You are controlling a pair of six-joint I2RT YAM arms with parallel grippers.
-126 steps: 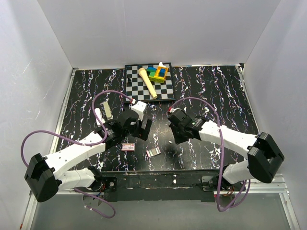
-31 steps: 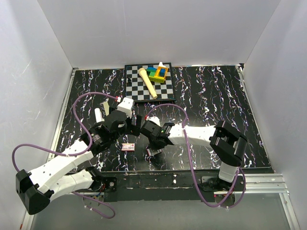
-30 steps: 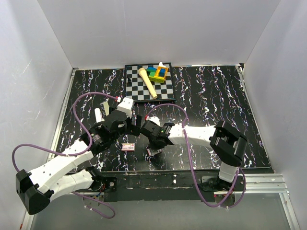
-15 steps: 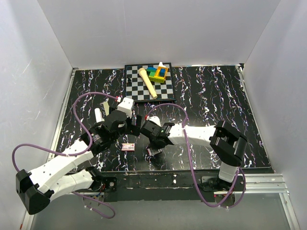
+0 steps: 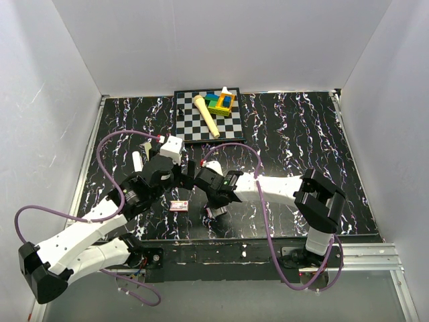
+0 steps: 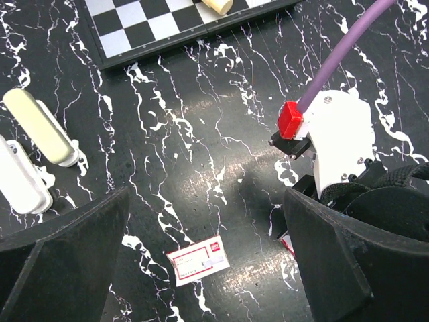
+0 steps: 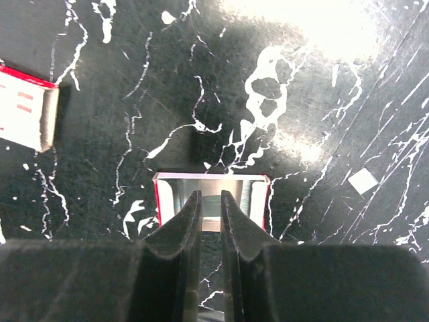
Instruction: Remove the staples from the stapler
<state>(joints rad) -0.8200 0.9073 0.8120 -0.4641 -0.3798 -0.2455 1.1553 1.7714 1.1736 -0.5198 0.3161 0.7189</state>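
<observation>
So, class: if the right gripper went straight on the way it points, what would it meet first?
The right gripper points at the red-rimmed tray, so probably that, or the silvery staples inside; depth is unclear.

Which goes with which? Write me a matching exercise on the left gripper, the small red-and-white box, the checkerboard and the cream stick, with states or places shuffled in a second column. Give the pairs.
Things:
1. left gripper
2. red-and-white box
3. checkerboard
4. cream stick

Places or states:
A. lies slantwise on the checkered squares
B. at the far edge of the table, in the middle
C. wide open, holding nothing
D. flat on the black marbled surface, toward the near side

Pairs: 1-C, 2-D, 3-B, 4-A.
</observation>
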